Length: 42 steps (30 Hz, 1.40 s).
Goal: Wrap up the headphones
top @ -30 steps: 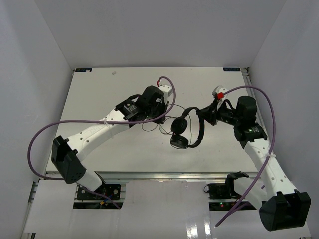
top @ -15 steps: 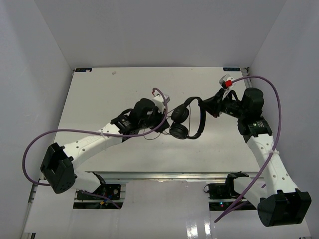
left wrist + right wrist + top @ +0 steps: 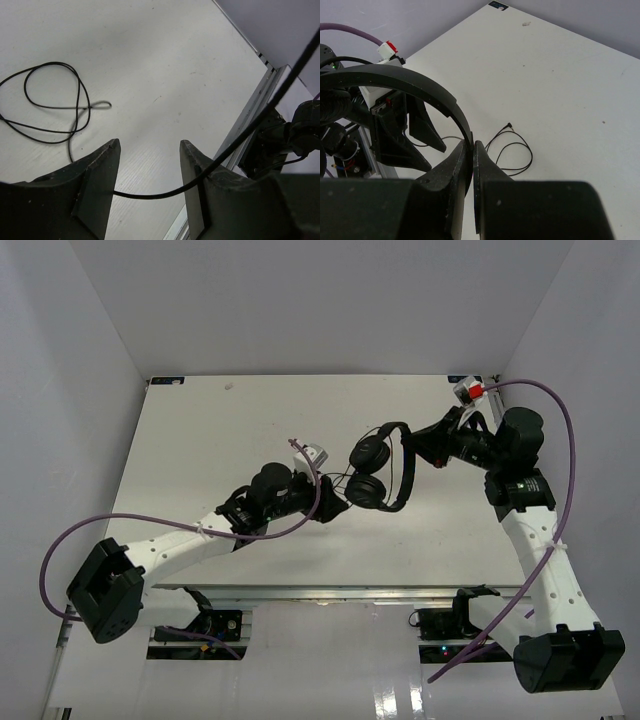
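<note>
Black headphones [image 3: 368, 454] aloft in right jaws

In the right wrist view you are seeing only the headband of the headphones [image 3: 420, 90]; the left edge is cutting off the rest. In the left wrist view the cord [image 3: 52, 63] is running out at the left and right edges.

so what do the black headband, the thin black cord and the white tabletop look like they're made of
Curved black headband: likely matte plastic, smooth with a dull sheen. Thin black cord: probably rubber-coated wire, limp enough to lie in loose loops. Flat white tabletop: seems painted or laminated board, matte with a few faint specks and scuffs.
</note>
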Each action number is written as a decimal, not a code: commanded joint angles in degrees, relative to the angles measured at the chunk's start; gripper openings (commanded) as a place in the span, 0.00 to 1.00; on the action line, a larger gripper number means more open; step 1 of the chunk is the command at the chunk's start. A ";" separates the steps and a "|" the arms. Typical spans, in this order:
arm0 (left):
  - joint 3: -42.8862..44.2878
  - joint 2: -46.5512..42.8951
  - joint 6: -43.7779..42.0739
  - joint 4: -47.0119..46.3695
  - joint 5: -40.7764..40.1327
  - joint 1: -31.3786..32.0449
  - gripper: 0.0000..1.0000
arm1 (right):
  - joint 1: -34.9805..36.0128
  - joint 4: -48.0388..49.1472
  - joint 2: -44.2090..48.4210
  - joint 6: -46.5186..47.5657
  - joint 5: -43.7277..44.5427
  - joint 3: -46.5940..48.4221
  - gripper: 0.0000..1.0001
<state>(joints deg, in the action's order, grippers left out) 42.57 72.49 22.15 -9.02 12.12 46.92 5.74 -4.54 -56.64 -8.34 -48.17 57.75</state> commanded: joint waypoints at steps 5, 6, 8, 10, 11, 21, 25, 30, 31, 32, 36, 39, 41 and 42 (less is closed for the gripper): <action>-6.90 -1.83 -0.84 -15.81 4.61 -0.33 0.62 | -1.25 1.90 -0.49 -7.00 -2.77 5.91 0.08; -8.39 -1.75 -1.12 -18.54 4.91 -0.33 0.63 | -1.26 1.82 -0.57 -7.74 -2.81 6.52 0.08; -10.13 -1.35 -1.51 -22.07 4.99 -0.39 0.63 | -1.38 1.76 -0.55 -8.58 -2.89 6.94 0.08; -11.90 -0.85 -2.12 -25.80 4.93 -0.33 0.63 | -1.44 1.64 -0.66 -9.68 -3.08 7.74 0.08; -12.36 -0.47 -2.47 -27.01 4.84 -0.33 0.63 | -1.52 1.63 -0.58 -10.03 -3.33 8.09 0.08; -17.72 4.41 -5.24 -44.56 -1.45 0.24 0.75 | -1.83 1.42 -0.06 -12.75 -4.30 9.17 0.08; -18.05 6.79 -8.96 -49.00 -2.08 0.37 0.76 | -1.88 1.28 -0.05 -13.36 -4.30 9.93 0.08; -15.38 13.18 -11.96 -53.79 5.95 1.72 0.80 | -1.88 0.74 -0.04 -13.90 -4.22 10.65 0.08; -14.07 14.65 -12.75 -52.92 5.84 2.23 0.80 | -1.88 0.66 0.00 -13.94 -4.26 10.77 0.08; -12.77 16.12 -13.54 -52.07 5.71 2.74 0.80 | -1.88 0.58 0.04 -13.98 -4.30 10.89 0.08; -7.40 22.21 -15.99 -49.27 3.17 3.71 0.80 | -1.88 0.02 0.26 -14.42 -4.66 11.19 0.08; -4.29 25.45 -17.05 -48.31 1.07 3.71 0.80 | -1.90 -0.47 0.71 -14.40 -4.94 11.68 0.08; -2.60 28.02 -17.89 -47.45 0.26 3.71 0.79 | -1.96 -0.80 0.98 -14.33 -5.10 12.07 0.08; -1.63 28.87 -18.33 -46.87 -0.14 3.71 0.79 | -1.96 -0.89 1.06 -14.33 -5.23 12.25 0.08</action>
<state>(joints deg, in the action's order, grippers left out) 37.10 98.89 7.06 -57.44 14.14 50.60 4.12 -5.84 -57.32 -20.79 -51.65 66.20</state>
